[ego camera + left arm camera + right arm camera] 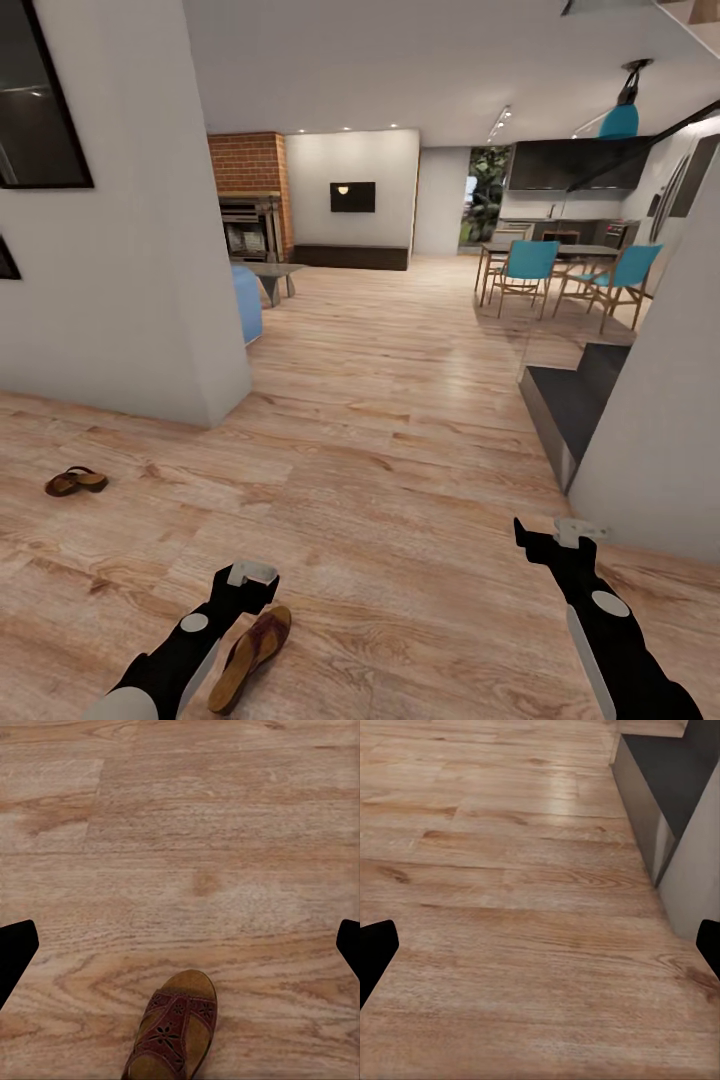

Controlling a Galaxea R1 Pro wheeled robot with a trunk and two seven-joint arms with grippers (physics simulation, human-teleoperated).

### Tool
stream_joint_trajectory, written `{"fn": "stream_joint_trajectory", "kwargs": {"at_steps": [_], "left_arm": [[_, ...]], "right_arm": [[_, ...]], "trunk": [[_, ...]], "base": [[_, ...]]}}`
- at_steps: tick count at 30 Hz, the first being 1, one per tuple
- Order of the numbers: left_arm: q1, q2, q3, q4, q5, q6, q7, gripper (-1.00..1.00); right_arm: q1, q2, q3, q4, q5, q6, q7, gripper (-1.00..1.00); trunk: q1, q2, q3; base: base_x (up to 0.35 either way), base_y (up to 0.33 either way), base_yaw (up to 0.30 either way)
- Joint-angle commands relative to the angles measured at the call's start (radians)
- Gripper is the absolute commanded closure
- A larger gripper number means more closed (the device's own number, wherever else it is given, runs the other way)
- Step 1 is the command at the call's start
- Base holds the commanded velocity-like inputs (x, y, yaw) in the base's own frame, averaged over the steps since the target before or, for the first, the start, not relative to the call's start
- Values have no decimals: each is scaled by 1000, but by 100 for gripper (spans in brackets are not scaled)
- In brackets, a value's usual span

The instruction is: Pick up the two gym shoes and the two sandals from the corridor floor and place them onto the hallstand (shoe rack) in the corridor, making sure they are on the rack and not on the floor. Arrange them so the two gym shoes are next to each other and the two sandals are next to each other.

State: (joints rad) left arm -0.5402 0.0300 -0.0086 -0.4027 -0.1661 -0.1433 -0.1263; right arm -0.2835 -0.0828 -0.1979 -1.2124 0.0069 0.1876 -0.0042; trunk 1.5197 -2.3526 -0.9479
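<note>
One sandal point(252, 655) lay on the corridor floor point(400, 480) just beside the left gripper point(250, 574), whose jaws stood wide. The second sandal point(76, 482) lay far left. The right gripper point(560, 530) was also wide, holding nothing.

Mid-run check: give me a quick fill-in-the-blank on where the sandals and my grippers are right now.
1. Both sandals lie on the wood ____.
2. The near sandal lies beside the ____ gripper.
3. The far sandal lies near the base of a white ____.
4. The fingers of the right gripper hold ____.

Missing words: floor; left; wall; nothing
</note>
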Motion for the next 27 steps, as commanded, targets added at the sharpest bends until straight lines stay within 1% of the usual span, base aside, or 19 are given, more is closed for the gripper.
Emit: {"fn": "stream_joint_trajectory", "kwargs": {"at_steps": [1, 9, 14, 17, 23, 27], "left_arm": [[0, 0, -1, 0, -8, -4, 0, -100], [0, 4, -1, 2, -10, -5, -3, -100], [0, 12, -1, 4, -13, -5, -6, -100], [0, 23, -1, 7, -21, -5, -7, -100], [0, 34, -1, 10, -37, -6, -10, -100], [0, 37, 0, 11, -59, -6, -13, -100]], "right_arm": [[0, 0, 0, -1, 1, 6, 0, -100], [0, 0, 0, -1, 1, 6, 0, -100], [0, 0, 0, -1, 1, 6, 0, -100], [0, 0, -1, 0, 2, 6, 0, -100], [0, 0, -1, 1, 2, 6, 0, -100], [0, 0, -1, 2, 2, 7, 0, -100]], "trunk": [[0, 0, -1], [0, 0, -1], [0, 0, -1], [0, 0, -1], [23, -42, -24], [38, -70, -42]], "base": [[-18, 0, 0], [-8, 0, 0], [-2, 0, 0], [0, 0, 0], [0, 0, 0], [0, 0, 0]]}}
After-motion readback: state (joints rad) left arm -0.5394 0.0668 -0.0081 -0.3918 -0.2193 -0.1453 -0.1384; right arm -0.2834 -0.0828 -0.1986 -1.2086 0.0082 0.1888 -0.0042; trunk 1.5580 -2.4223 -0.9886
